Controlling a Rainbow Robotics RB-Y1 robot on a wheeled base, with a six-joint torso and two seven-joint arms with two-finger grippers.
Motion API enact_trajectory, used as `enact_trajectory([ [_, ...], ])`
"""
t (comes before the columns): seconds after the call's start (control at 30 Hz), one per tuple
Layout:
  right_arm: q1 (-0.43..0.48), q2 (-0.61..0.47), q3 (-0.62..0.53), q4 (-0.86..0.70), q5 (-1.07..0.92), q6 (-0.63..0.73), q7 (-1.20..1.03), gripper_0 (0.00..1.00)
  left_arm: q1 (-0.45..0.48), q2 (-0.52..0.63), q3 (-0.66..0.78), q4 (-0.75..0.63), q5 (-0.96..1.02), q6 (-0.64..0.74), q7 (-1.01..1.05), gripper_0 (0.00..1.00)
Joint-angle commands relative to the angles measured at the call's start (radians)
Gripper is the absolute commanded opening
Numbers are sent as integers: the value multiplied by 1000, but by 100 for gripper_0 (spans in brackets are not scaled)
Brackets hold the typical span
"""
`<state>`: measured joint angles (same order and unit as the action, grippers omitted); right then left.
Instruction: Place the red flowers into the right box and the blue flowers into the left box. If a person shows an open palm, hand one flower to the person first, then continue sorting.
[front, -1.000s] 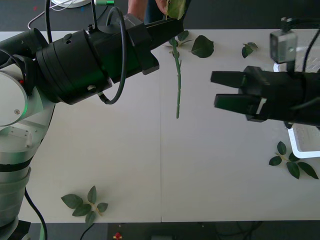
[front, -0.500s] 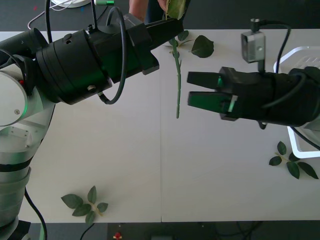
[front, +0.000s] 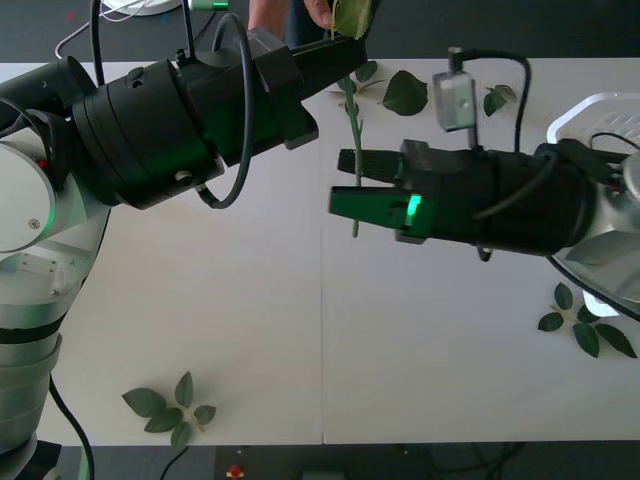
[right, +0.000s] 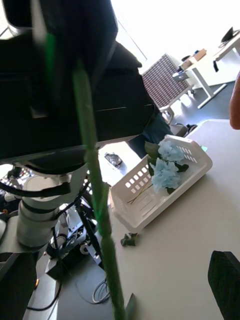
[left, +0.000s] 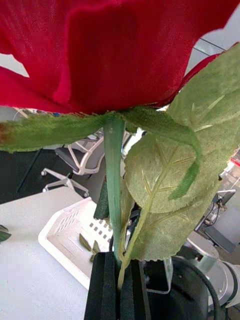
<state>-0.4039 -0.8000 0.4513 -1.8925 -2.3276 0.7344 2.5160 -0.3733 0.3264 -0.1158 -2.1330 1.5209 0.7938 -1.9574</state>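
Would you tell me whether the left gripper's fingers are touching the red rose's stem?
Touching. In the left wrist view the left gripper has its black fingers shut on the red rose, its green stem running down between them.

Office-type lab: swivel chair (left: 75, 167) beyond the white table (front: 250, 330); desks (right: 212, 67) farther behind it.
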Motion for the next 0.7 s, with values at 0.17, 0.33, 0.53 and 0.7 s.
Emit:
enact_trajectory([
  [0.17, -69, 30, 44, -10, 5, -44, 75, 54, 16, 26, -21, -36, 13, -15, 23, 0],
  [0.33, -73, 30, 44, -10, -3, -47, 83, 0, 16, 26, -21, -36, 13, -15, 23, 0],
  [0.53, -75, 30, 44, -10, -22, -49, 93, 0, 16, 26, -21, -36, 13, -15, 23, 0],
  [0.7, -75, 31, 44, -10, -29, -49, 99, 0, 16, 26, -21, -36, 13, -15, 23, 0],
])
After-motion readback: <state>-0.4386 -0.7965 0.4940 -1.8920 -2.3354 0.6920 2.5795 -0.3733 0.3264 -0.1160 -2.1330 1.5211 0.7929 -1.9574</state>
